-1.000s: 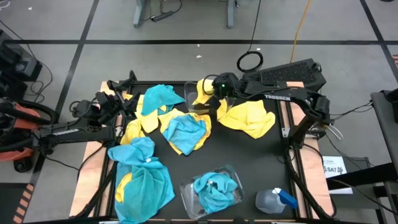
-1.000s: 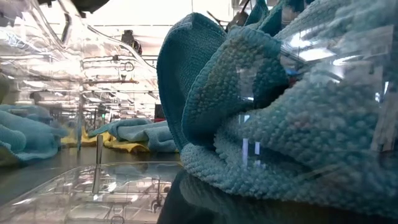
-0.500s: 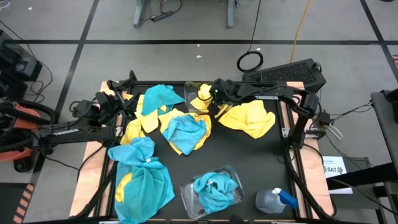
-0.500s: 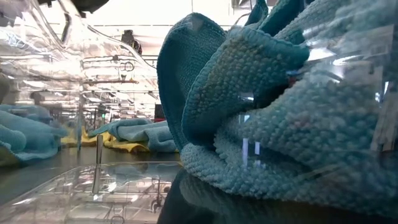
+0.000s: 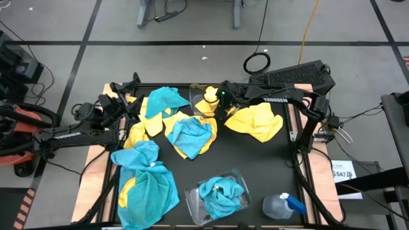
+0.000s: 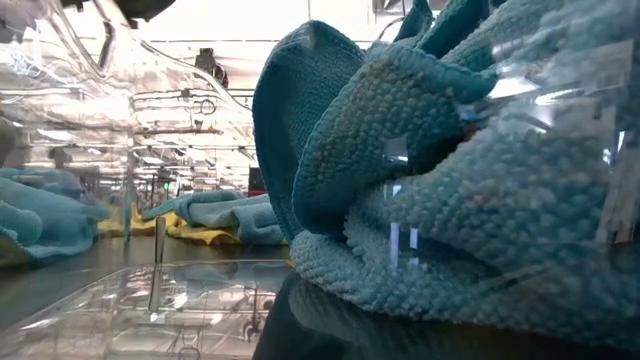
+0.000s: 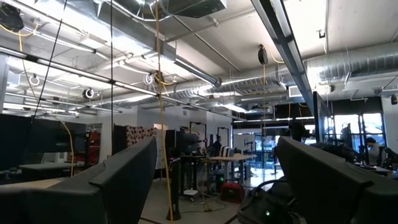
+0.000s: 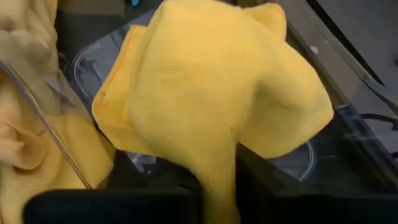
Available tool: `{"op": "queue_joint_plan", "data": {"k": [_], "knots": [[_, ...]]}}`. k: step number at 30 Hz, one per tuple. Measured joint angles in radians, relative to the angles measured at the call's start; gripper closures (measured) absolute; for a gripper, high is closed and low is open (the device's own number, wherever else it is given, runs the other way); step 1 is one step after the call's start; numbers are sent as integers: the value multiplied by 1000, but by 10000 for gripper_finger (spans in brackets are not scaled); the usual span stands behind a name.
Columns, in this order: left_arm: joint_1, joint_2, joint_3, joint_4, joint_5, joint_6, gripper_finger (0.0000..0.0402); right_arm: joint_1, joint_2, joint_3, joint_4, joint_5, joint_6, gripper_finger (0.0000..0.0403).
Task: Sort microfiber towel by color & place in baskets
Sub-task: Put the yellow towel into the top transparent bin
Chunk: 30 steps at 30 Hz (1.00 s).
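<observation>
— Since you ask, biggest first: my black desk (image 5: 255,166) is strewn with loose microfiber towels, with a big blue towel (image 5: 150,179) at the near left and a yellow heap (image 5: 255,121) at the far right.

— And the 2 baskets?

— The near basket (image 5: 238,176) holds a blue cloth (image 5: 220,195). The far basket (image 5: 195,96) sits at the desk's back edge, beside the yellow heap.

— Where are your arms?

— My right gripper (image 5: 216,108) hangs over the far basket. A yellow towel (image 8: 205,93) droops from it above the clear tub, its tail running down between my jaws. I cannot tell whether they pinch it or are apart.

— The left one?

— My left gripper (image 7: 214,155) waits at the desk's far left, jaws wide apart, with nothing in them.

— Anything smaller?

— 1 spray bottle (image 5: 281,206) at the near right corner.
</observation>
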Motion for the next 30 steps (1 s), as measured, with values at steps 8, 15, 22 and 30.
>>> {"op": "queue_joint_plan", "data": {"k": [8, 15, 22, 30], "knots": [[0, 0, 0, 0, 0, 0, 66, 16, -71, 0, -37, 4, -7, 267], [0, 0, 0, 0, 0, 0, 66, 39, -194, 0, -40, 5, -9, 237], [0, 0, 0, 0, 0, 0, 66, 71, -329, 0, -62, 6, -12, 229], [0, 0, 0, 0, 0, 0, 66, 122, -461, 1, -172, 6, -9, 229]]}}
